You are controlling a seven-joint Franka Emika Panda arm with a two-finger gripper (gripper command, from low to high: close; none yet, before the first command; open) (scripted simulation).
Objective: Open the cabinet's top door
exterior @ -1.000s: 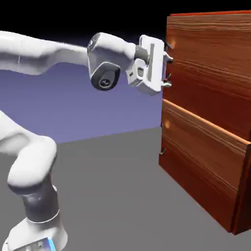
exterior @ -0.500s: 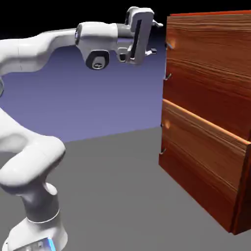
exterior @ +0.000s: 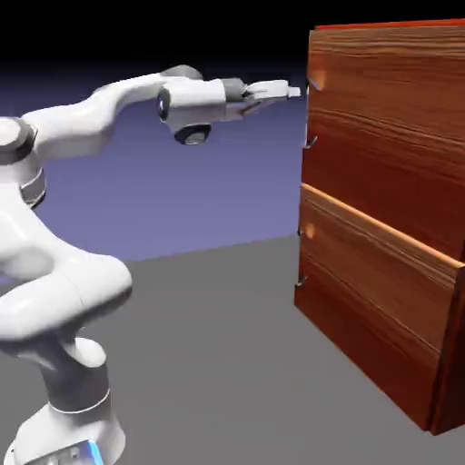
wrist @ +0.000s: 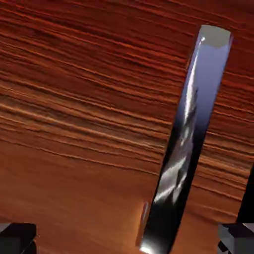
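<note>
With the tool (exterior: 289, 92) spread wide and empty just short of the top door (exterior: 390, 109), the slim handle (wrist: 186, 144) sits off-centre, nearer one fingertip (wrist: 237, 237), so clenching now risks a glancing, slipping grip.

We note the cabinet (exterior: 390, 227) in reddish-brown wood, horizontal grain; top door (wrist: 84, 109) streaked dark red and orange; its handle (wrist: 186, 144) mirror-silver; arm (exterior: 82, 118) white; backdrop blue-violet.

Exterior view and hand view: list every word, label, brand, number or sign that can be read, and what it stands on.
None can be read in either view.
The cabinet and its top door show only wood grain.
The handle is bare metal.
The arm and tool carry no lettering.
</note>
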